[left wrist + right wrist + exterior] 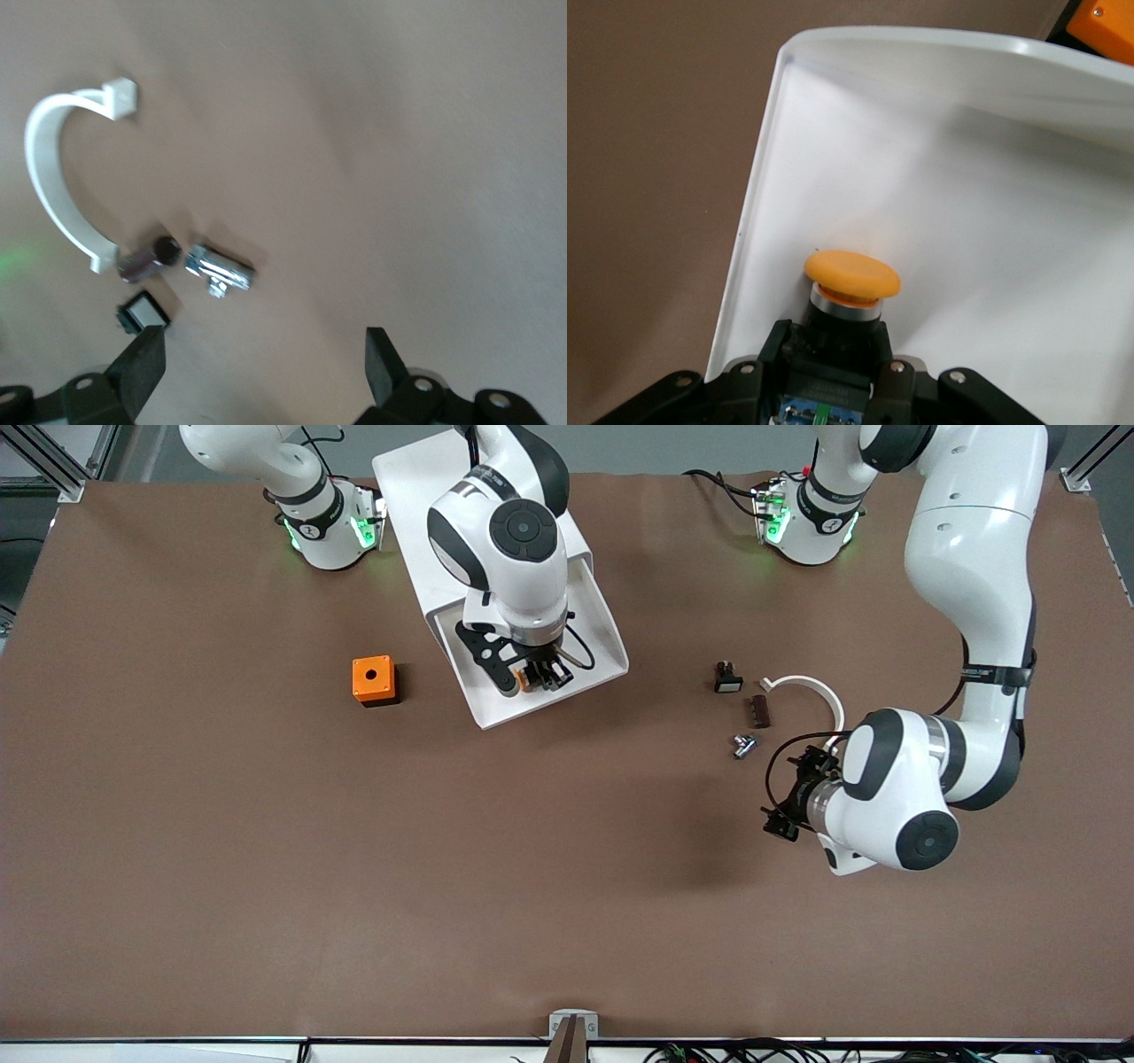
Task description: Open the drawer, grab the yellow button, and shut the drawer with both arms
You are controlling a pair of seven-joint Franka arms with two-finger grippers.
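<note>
Brown worktop (266, 850) fills my front view, with the white cabinet (416, 487) near the right arm's base and its top drawer (602, 646) pulled out toward the camera. I see the right gripper (536, 677) down inside that drawer, a bit of orange showing between its fingers. An orange cube (373, 679) sits on the worktop beside the drawer. The left gripper (784, 806) is moving near the left arm's end, close to a white curved clip (811, 688), a small black part (727, 678), a dark brown piece (760, 710) and a metal piece (744, 746). My left wrist view shows its fingers (142, 363) spread wide apart and holding nothing, above the clip (53, 186) and metal piece (220, 269). My right wrist view shows the fingers (775, 354) clenched on the body of the button (850, 276), its orange cap up, over the drawer floor (966, 221).
</note>
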